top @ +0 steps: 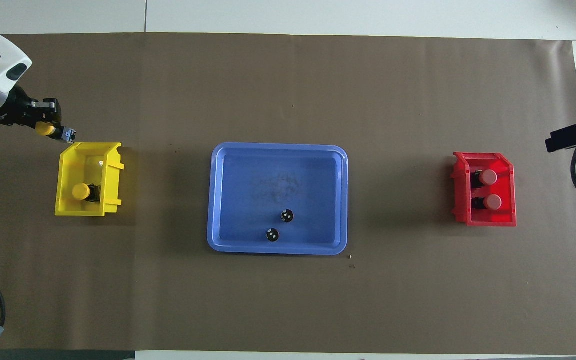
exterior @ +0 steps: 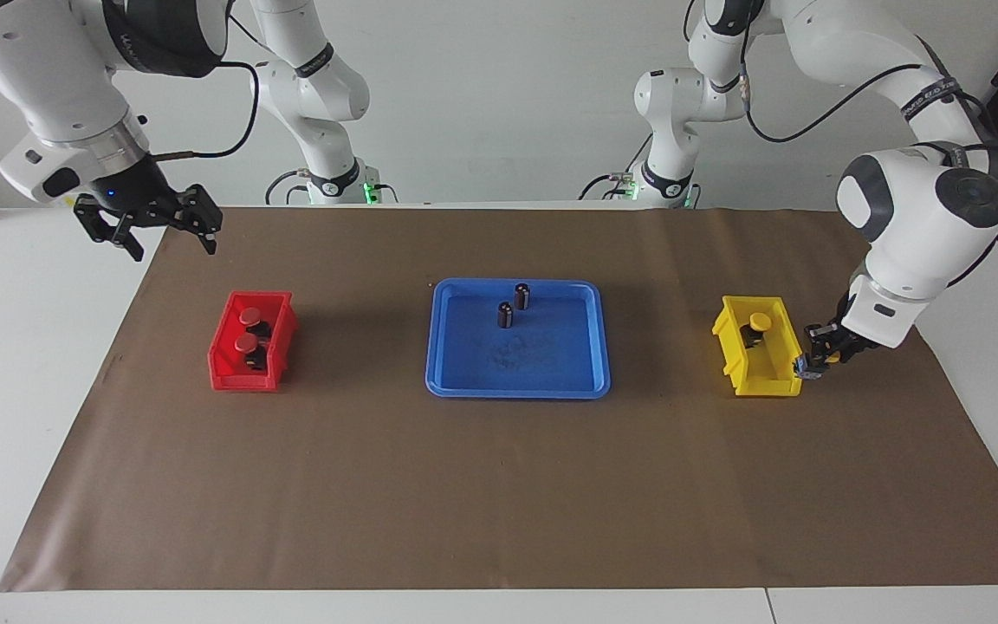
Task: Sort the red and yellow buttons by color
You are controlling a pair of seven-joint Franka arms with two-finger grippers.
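My left gripper (exterior: 813,360) is shut on a yellow button (top: 44,129) and hangs well above the brown paper, just off the yellow bin's (exterior: 767,381) corner toward the left arm's end of the table. Another yellow button (exterior: 757,322) lies inside that bin (top: 65,175). Two red buttons (exterior: 249,316) (exterior: 246,344) lie in the red bin (exterior: 243,379), also seen from overhead (top: 488,176) (top: 492,202). My right gripper (exterior: 152,230) waits open and raised over the paper's edge at the right arm's end.
A blue tray (exterior: 516,392) sits mid-table between the bins, holding two dark capless cylinders (exterior: 521,296) (exterior: 506,315) in its part nearer the robots. Brown paper (exterior: 499,503) covers the table.
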